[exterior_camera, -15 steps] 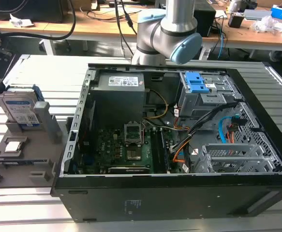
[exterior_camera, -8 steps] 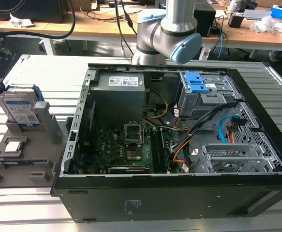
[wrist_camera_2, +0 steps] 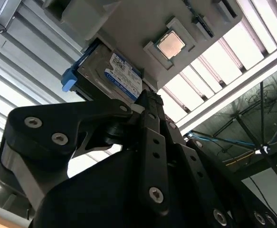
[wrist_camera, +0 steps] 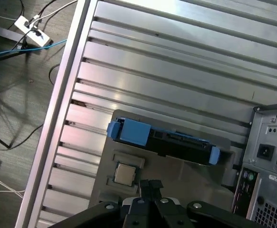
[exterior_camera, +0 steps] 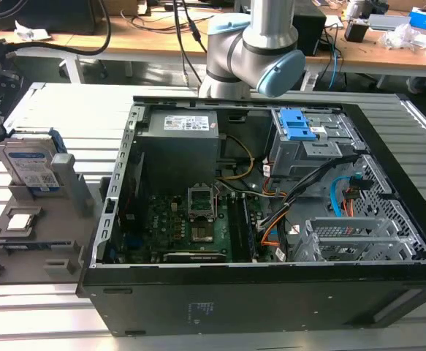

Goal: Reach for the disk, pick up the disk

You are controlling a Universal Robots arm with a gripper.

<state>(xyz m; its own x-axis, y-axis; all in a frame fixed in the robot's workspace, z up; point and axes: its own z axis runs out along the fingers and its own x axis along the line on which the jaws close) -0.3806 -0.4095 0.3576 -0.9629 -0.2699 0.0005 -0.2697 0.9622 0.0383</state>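
Over the grey holder [wrist_camera: 190, 178], the pincer [wrist_camera: 151, 184] hangs pressed together and empty; it should spread and straddle the upright disk [wrist_camera: 176, 141] squarely.

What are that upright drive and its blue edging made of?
The disk looks like silver-grey metal with a dull sheen, under a white-and-blue label that seems printed paper. The blue bracket looks like matt moulded plastic: uniform colour, rounded blocky edges. Neither is certain from looks alone.
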